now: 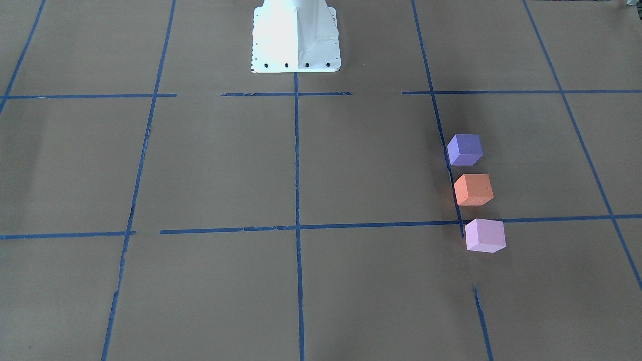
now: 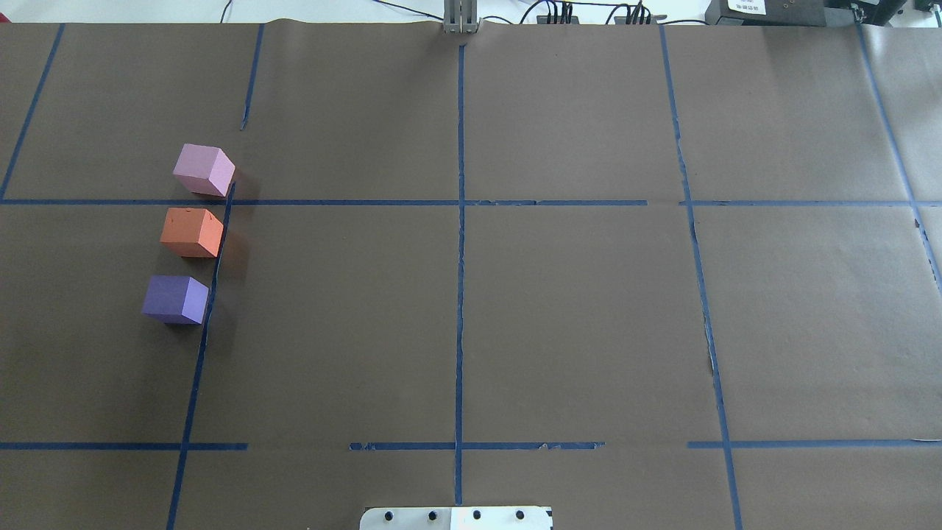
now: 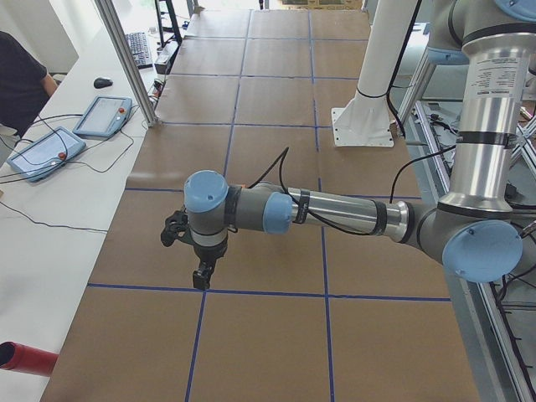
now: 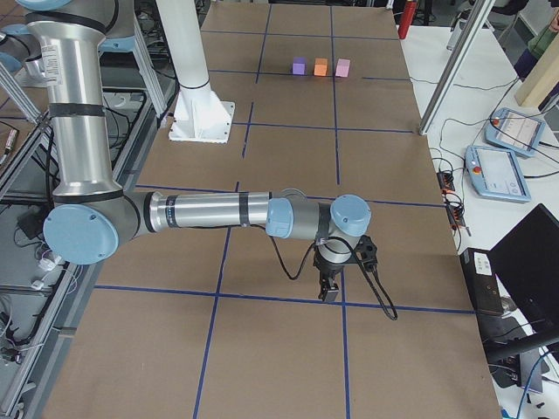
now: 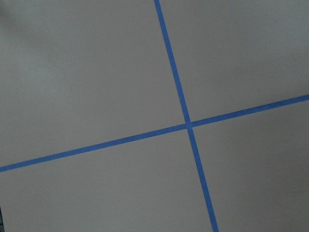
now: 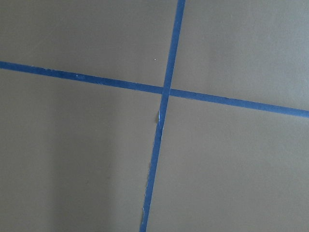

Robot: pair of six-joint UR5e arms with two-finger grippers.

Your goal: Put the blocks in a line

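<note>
Three small cubes stand in a straight row along a blue tape line on the robot's left side of the table, close together but apart. They are a dark purple block [image 2: 175, 299] nearest the robot, an orange block [image 2: 192, 232] in the middle and a pale pink block [image 2: 204, 169] farthest. The row also shows in the front-facing view as purple [image 1: 465, 149], orange [image 1: 473, 189] and pink [image 1: 484, 234]. My left gripper [image 3: 201, 280] and right gripper [image 4: 330, 292] hang over bare paper, far from the blocks. I cannot tell whether either is open or shut.
Brown paper with a blue tape grid [image 2: 460, 294] covers the table. The white robot base [image 1: 296, 37] stands at mid-table on the robot's edge. Teach pendants [image 3: 102, 115] and cables lie on the side bench. A person [image 3: 21, 84] sits there.
</note>
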